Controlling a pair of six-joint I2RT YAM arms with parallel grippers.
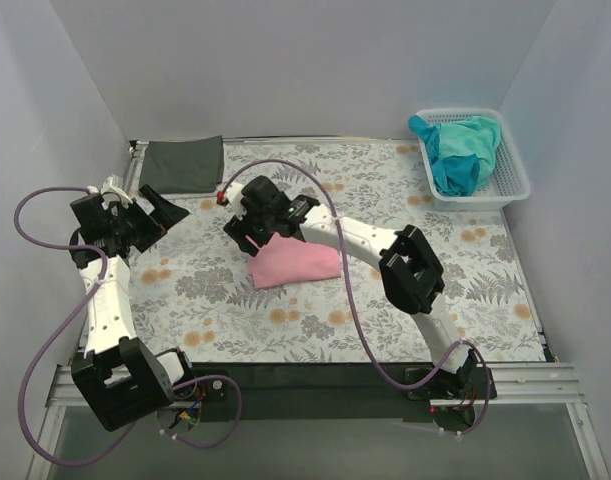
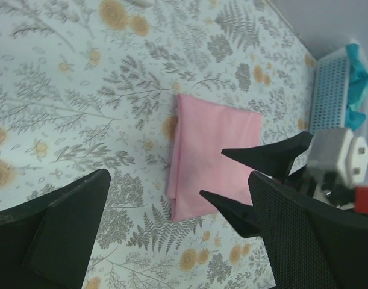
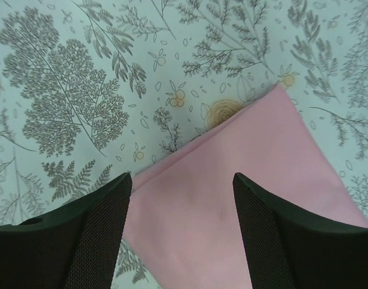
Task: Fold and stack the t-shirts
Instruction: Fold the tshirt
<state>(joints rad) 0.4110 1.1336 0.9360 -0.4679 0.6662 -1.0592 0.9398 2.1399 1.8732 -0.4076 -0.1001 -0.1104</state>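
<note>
A folded light pink t-shirt (image 1: 297, 264) (image 2: 214, 147) (image 3: 244, 205) lies flat on the floral cloth near the table's middle. My right gripper (image 1: 243, 232) (image 3: 182, 177) hovers just over its far left corner, open, with nothing between the fingers. Further left, my left gripper (image 1: 165, 214) (image 2: 177, 241) stands wide open and empty above bare cloth, apart from the pink shirt. At the far left of the table lies a folded dark charcoal t-shirt (image 1: 183, 163). A teal t-shirt (image 1: 460, 152) (image 2: 358, 78) sits crumpled in the basket.
The white mesh basket (image 1: 509, 186) (image 2: 331, 90) stands at the far right corner. The floral tablecloth (image 1: 405, 300) covers the table, with white walls close on three sides. Purple cables loop beside both arms.
</note>
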